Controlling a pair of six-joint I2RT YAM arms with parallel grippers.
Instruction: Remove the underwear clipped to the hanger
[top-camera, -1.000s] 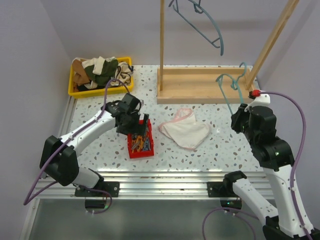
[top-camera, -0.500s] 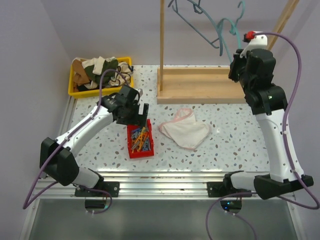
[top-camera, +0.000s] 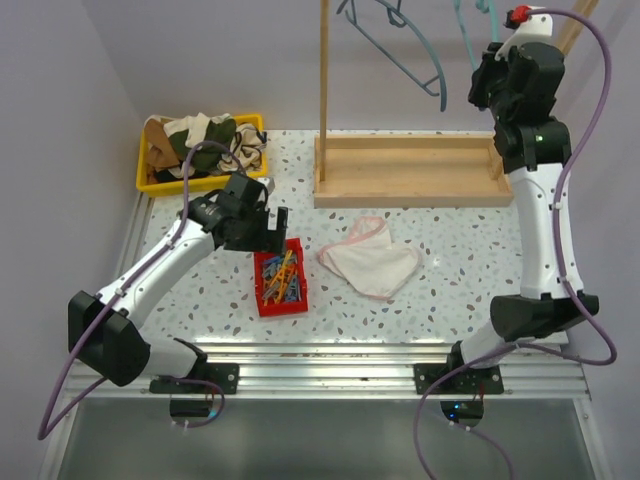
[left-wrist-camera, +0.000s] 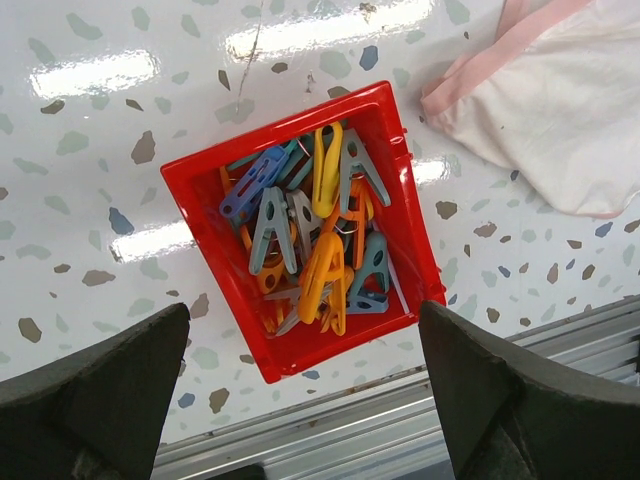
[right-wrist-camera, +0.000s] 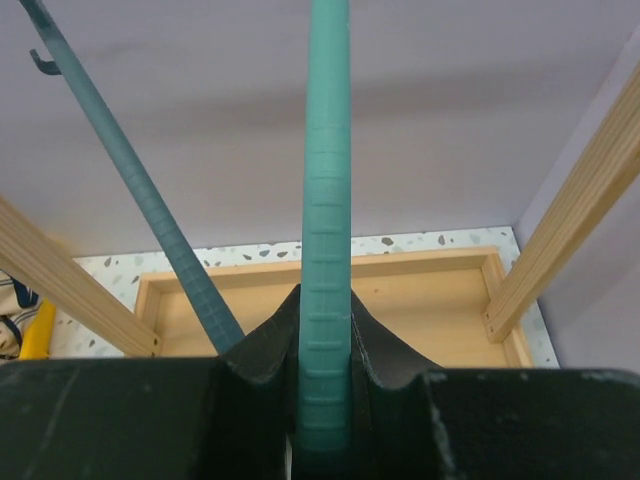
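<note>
While right arm (top-camera: 541, 205) stretches high, jaws clamping hanger (right-wrist-camera: 326, 250), left jaws gape above clip box (left-wrist-camera: 340, 340).

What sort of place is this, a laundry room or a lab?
Probably a robotics bench staged for laundry. A left arm and right arm are bolted to a speckled table, beside a wooden rack, a teal hanger, a red box of clothes pegs and a yellow bin of garments.

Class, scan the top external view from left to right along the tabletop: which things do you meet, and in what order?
yellow tray of clothes → red box of pegs → white-and-pink underwear → right arm, rising over the table's right side
</note>
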